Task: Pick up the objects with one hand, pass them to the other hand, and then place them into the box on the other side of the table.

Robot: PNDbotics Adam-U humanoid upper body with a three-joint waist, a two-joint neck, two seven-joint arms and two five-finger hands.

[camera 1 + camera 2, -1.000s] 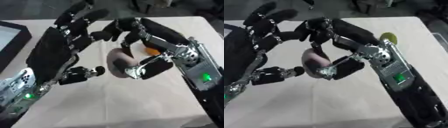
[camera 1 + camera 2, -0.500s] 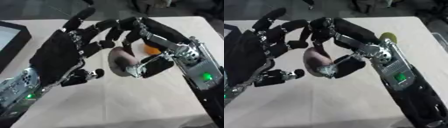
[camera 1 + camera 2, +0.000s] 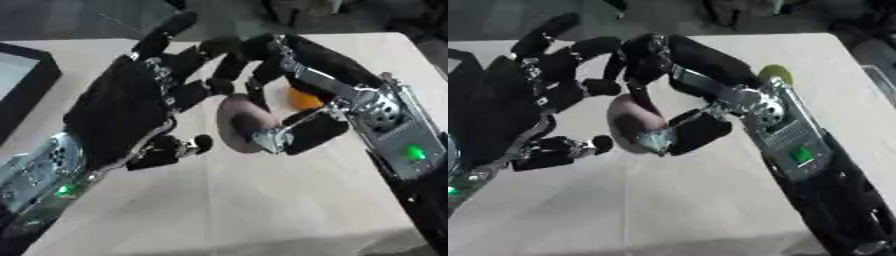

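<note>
A mauve, rounded object (image 3: 241, 127) hangs above the table's middle, and my right hand (image 3: 308, 131) is shut on it, fingers curled over its top and thumb under it. My left hand (image 3: 122, 115) stands open right beside it on the left, palm facing the object. Its straight fingers (image 3: 179, 60) reach up beside the right hand's curled fingers, and its thumb (image 3: 179, 147) points at the object's lower edge. Whether the left hand touches the object cannot be made out.
An orange object (image 3: 304, 99) lies on the white table (image 3: 262, 200) behind the right hand; a yellow-green one (image 3: 773, 73) shows there in the right eye view. A black box (image 3: 22, 80) stands at the left edge. Dark clutter lies beyond the far edge.
My left hand has barely moved beside the mauve object, its fingers still alongside the right hand's. The right hand has kept its hold and barely moved.
</note>
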